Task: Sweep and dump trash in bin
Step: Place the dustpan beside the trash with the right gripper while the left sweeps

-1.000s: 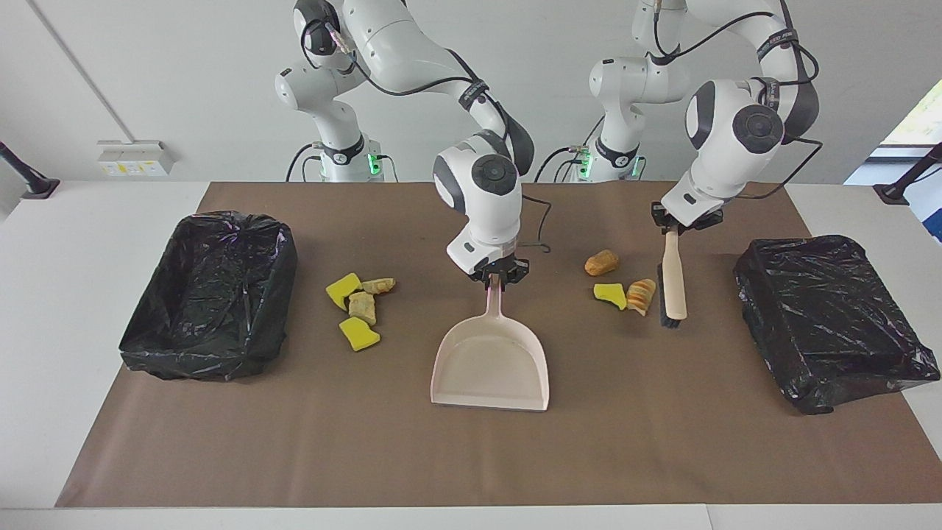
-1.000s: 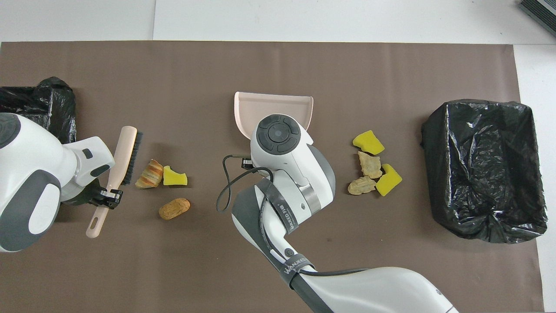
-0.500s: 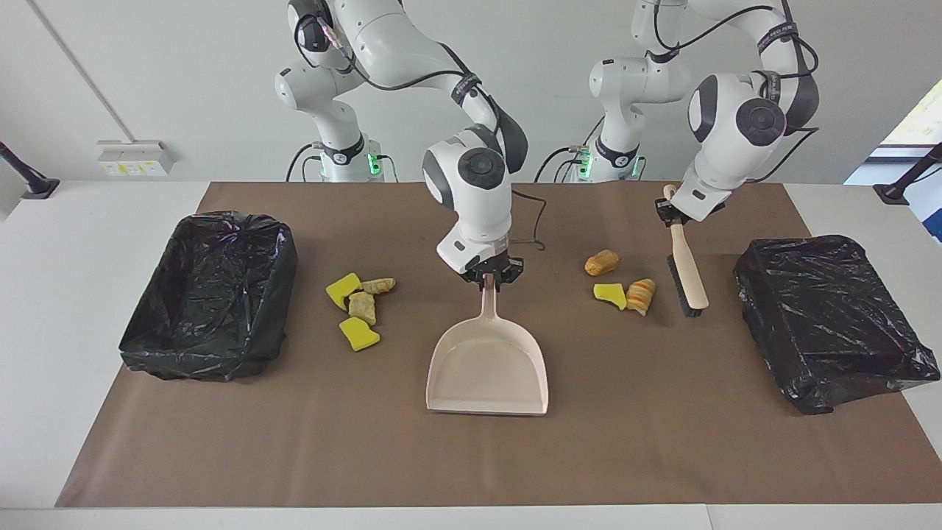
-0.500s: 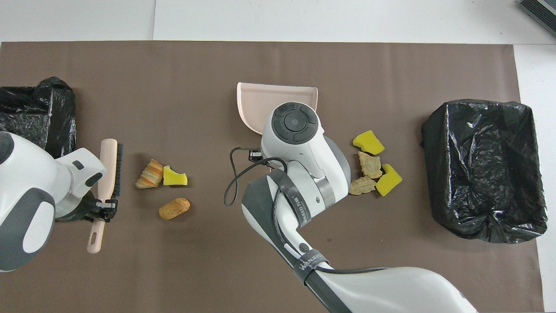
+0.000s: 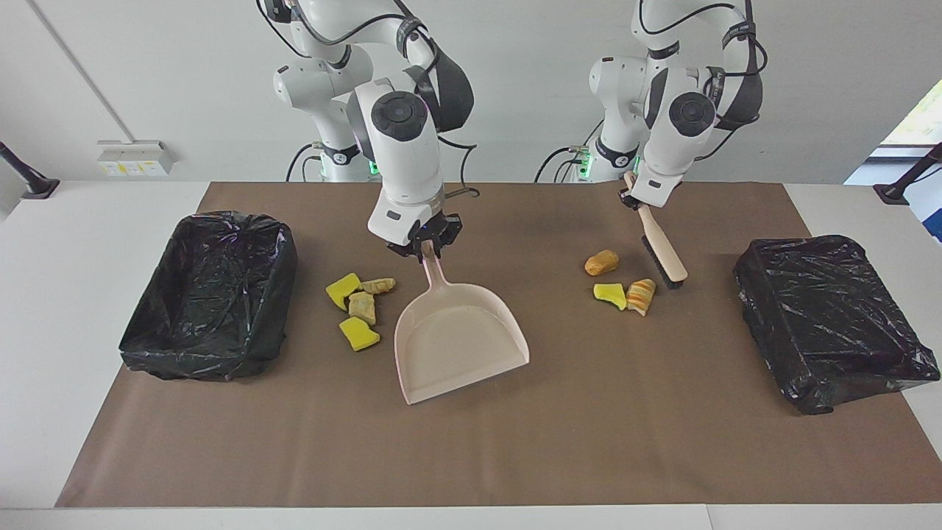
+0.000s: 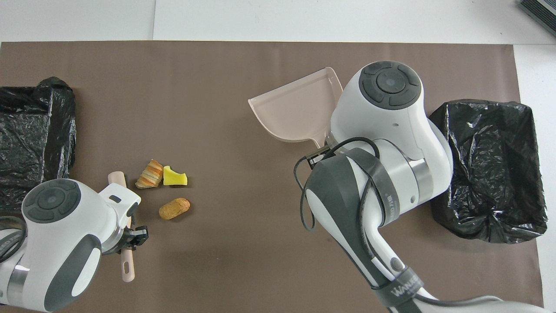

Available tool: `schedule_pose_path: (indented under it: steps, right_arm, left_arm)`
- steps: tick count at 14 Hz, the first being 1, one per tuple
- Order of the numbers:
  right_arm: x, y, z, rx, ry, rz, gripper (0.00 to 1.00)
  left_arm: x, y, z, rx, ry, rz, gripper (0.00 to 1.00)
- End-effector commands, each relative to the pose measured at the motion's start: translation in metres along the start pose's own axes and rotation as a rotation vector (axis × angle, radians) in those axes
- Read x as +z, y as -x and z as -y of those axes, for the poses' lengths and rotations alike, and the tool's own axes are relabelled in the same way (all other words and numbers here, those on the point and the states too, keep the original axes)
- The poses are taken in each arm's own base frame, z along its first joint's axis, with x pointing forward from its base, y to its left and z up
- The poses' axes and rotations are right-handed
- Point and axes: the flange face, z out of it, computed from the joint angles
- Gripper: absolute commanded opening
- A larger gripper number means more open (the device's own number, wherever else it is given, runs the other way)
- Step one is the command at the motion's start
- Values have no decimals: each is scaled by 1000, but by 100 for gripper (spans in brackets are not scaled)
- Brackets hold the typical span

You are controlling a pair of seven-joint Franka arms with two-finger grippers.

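Right gripper is clamped on dustpan handle, pan raised, tilted beside four trash scraps. Left gripper is closed on brush, bristles just beside three scraps; lined bins are set at the table ends.

My two arms wear glossy white plastic shells with matt grey joint caps. The pale pink dustpan looks like smooth moulded plastic with a soft sheen. The brush has a plain, light handle, wood or plastic I cannot tell, over dark bristles. Both bins are lined with crinkled, shiny black plastic film. Yellow scraps look porous and spongy; the tan chunks look rough and crusty. A matt brown paper-like sheet covers the smooth white table.
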Motion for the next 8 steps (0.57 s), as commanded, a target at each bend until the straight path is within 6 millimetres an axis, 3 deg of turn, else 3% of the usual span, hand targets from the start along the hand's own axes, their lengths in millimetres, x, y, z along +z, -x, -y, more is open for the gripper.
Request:
schedule_pose_path:
  steps: [1, 4, 6, 8]
  right_arm:
    - [5, 25, 21, -216, 80, 57, 0]
    - [20, 32, 13, -487, 100, 71, 0]
    - [38, 38, -10, -691, 87, 35, 0]
    - [51, 47, -10, -783, 96, 0, 0]
  left_arm:
    - [9, -3, -1, -32, -12, -10, 0]
    - [15, -19, 3, -43, 14, -29, 0]
    - [23, -38, 27, -47, 38, -28, 0]
    - [23, -39, 30, -1, 37, -25, 0]
